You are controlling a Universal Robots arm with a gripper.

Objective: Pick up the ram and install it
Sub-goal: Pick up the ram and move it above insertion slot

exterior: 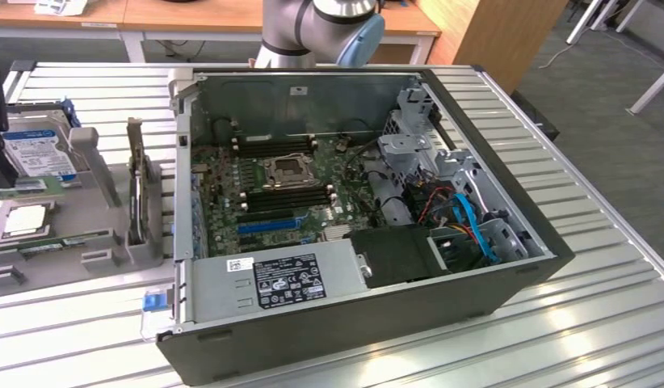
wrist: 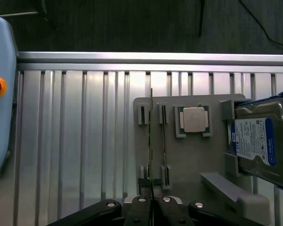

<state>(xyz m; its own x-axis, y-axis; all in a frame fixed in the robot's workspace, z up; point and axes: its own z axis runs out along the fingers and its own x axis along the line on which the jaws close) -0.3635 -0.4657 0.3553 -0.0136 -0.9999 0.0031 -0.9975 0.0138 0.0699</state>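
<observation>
The pincer point(wrist: 152, 207) is closed: its two dark fingers are pressed together on the thin ram stick, so it carries the ram. Straight ahead of the fingertips stands the ram point(wrist: 151, 141), already picked up. It is held on its long edge, lifted out of the end slots of a grey holder point(wrist: 188, 160), so the wrist camera meets it edge-on, as one thin dark line. This line starts at the pincer's end of the holder and runs away from it, along the slats of the table point(wrist: 75, 141), towards the table's railed edge. The seam between the closed fingers falls on the same line. By judgement this is the relation that matters: the ram's long axis points away from the pincer, and the fingers are closed across its thin side, not along its length.

Just beside the ram a second stick point(wrist: 163, 141) stands parallel to it, near enough that a sideways error could meet it. Beyond that one lie a processor point(wrist: 194, 119) in its pocket and then a blue-labelled hard drive point(wrist: 257, 143). In the exterior view the holder is on the table at the exterior view's left, and the open computer case point(exterior: 505, 275) with its motherboard point(exterior: 229, 214) stands just beside it, towards the exterior view's right.
</observation>
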